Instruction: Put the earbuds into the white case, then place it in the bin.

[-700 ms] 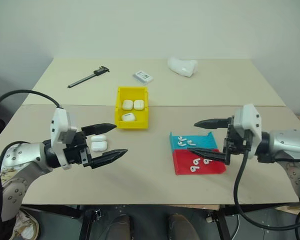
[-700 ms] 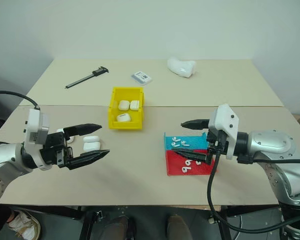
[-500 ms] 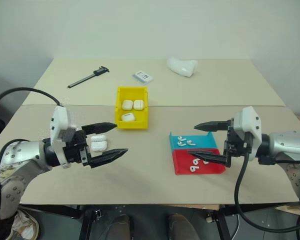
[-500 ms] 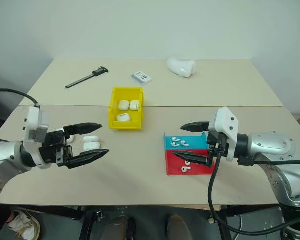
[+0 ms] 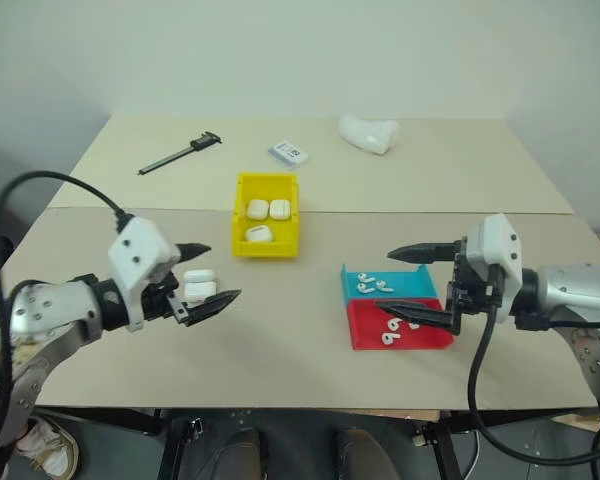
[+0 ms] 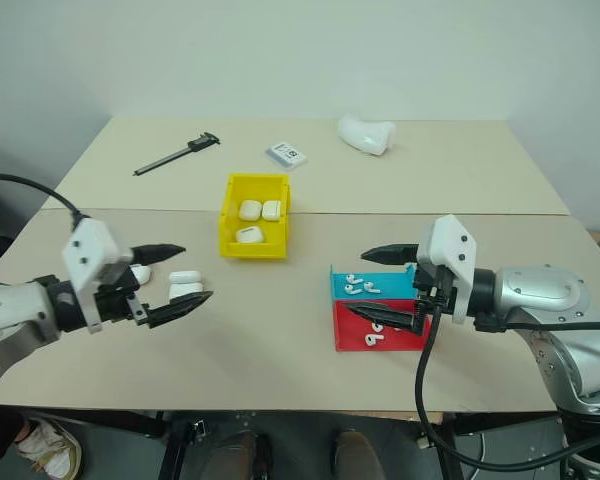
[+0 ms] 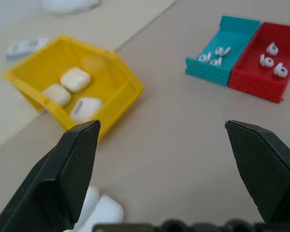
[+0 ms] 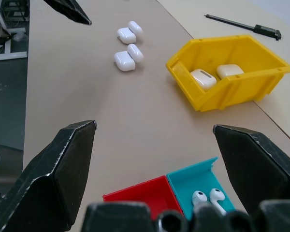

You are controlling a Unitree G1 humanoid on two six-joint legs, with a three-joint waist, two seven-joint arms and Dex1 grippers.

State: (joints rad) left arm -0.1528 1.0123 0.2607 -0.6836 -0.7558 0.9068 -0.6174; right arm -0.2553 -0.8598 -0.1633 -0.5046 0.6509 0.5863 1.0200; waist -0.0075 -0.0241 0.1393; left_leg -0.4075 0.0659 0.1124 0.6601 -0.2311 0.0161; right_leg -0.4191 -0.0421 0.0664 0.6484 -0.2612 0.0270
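Partly hidden behind the left gripper (image 5: 208,274) at left centre of the left eye view: a cluster of loose white cases (image 5: 199,284) on the counter (image 5: 290,320), one visible there, two countable in the right wrist view at upper centre (image 8: 127,45). Fingers spread wide, nothing between them, hovering above that cluster. Cut off at the bottom edge of the left wrist view: one of those cases (image 7: 100,212). Three more white cases (image 7: 71,93) lying inside the yellow bin (image 5: 266,214) at centre; only two of them seen over the bin wall in the right wrist view. Right gripper (image 5: 412,286) at right centre, likewise wide open and empty, above the blue-and-red tray (image 5: 394,310). Earbuds (image 7: 213,54) in the tray: three in the blue half, three in the red half (image 7: 272,60), small and hard to separate in the eye views. Farther back on the counter: a black caliper (image 5: 178,153), a small white card (image 5: 288,153), a white lump (image 5: 368,132) of uncertain identity.
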